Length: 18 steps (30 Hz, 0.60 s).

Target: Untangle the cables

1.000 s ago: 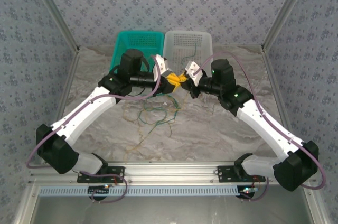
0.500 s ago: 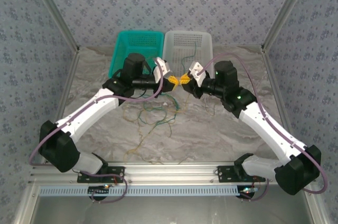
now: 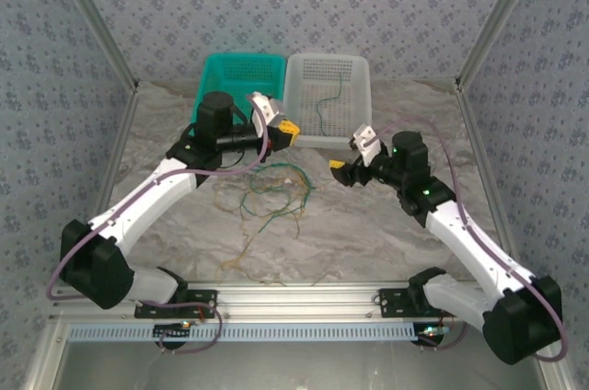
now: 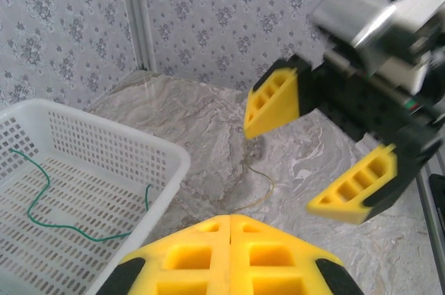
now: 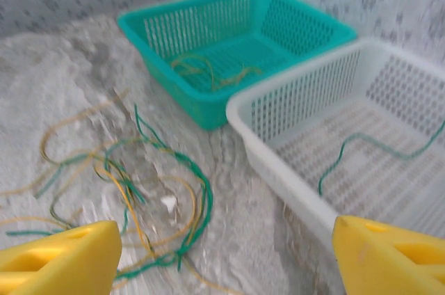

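The cables lie as a loose tangle (image 3: 272,193) of green and yellow-tan wire on the table in front of the baskets; in the right wrist view the tangle (image 5: 142,194) is below and left. My left gripper (image 3: 282,129) hovers by the near corners of the baskets, shut, and a thin yellow-tan cable (image 4: 268,182) lies on the table beyond its tips (image 4: 230,221). My right gripper (image 3: 348,158) stands open, off to the right, with nothing between its fingers (image 5: 62,257). From the left wrist it shows as two spread yellow fingers (image 4: 272,102).
A teal basket (image 3: 210,86) at the back holds a few yellow-tan cables (image 5: 208,69). The white basket (image 3: 361,68) beside it holds one green cable (image 3: 324,107), which the wrist views show too (image 5: 351,147) (image 4: 38,201). Metal frame posts stand at both sides.
The two grippers met above the tangle; the right one has since opened and drawn back to the right. The left one shut and swung left toward the teal basket.
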Available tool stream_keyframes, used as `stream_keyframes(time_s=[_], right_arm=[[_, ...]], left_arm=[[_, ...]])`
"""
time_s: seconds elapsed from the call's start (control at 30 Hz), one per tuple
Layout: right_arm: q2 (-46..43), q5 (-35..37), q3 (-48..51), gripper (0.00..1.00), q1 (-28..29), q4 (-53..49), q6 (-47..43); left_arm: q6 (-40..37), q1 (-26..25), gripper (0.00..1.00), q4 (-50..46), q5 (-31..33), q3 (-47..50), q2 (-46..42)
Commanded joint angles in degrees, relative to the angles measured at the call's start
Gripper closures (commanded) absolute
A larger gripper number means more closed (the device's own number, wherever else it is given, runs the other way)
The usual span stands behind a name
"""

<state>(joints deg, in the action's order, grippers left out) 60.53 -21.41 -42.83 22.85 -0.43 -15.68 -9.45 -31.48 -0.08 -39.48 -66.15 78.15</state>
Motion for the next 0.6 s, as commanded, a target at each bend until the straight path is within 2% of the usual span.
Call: stream_keyframes(time_s=[0.0, 0.03, 0.07, 0.13, 0.17, 0.2, 0.27, 0.37, 0.4, 0.43, 0.57], right_arm=[[5.2, 4.4, 0.9, 0.20, 0.9, -0.3, -1.3], [8.2, 5.9, 0.3, 0.22, 1.5, -0.9, -2.3], [10.9, 6.5, -0.5, 0.24, 2.2, -1.5, -3.5], [14.7, 7.6, -1.8, 0.25, 3.0, -1.4, -3.6], [15.9, 7.7, -2.3, 0.25, 2.8, -0.8, -2.7], [16.6, 7.3, -2.4, 0.25, 2.4, 0.2, -1.8], [17.1, 4.8, -2.2, 0.26, 0.5, 2.2, -0.1], [16.0, 4.1, -1.5, 0.25, -0.8, 4.5, 1.3], [15.6, 3.8, -1.4, 0.25, -1.1, 4.9, 1.4], [15.3, 3.7, -1.3, 0.25, -1.2, 5.5, 1.7], [14.3, 2.6, 0.2, 0.25, -1.5, 8.5, 3.5]], left_arm=[[-3.2, 0.1, 0.99, -2.6, 2.0, -0.6, 1.5], [-3.4, 0.1, 0.87, -2.1, 3.0, 0.4, 1.9], [-3.8, 0.1, 0.61, -1.7, 3.0, 1.4, 2.3], [-8.1, -0.4, 0.50, -3.7, 1.8, 2.1, 3.6], [-10.7, -1.1, 0.40, -5.7, 3.0, 2.0, 4.5], [-12.7, -1.6, 0.37, -7.6, 3.8, 1.7, 5.4], [-17.7, -3.2, 0.22, -13.4, 6.7, 0.5, 7.8], [-21.6, -6.6, 0.15, -19.1, 14.0, -0.7, 10.6], [-21.9, -7.1, 0.14, -18.8, 15.5, -0.1, 11.0], [-22.1, -7.4, 0.08, -18.1, 17.2, 0.6, 11.7], [-23.7, -7.2, 0.05, -16.0, 20.0, 0.9, 16.0]])
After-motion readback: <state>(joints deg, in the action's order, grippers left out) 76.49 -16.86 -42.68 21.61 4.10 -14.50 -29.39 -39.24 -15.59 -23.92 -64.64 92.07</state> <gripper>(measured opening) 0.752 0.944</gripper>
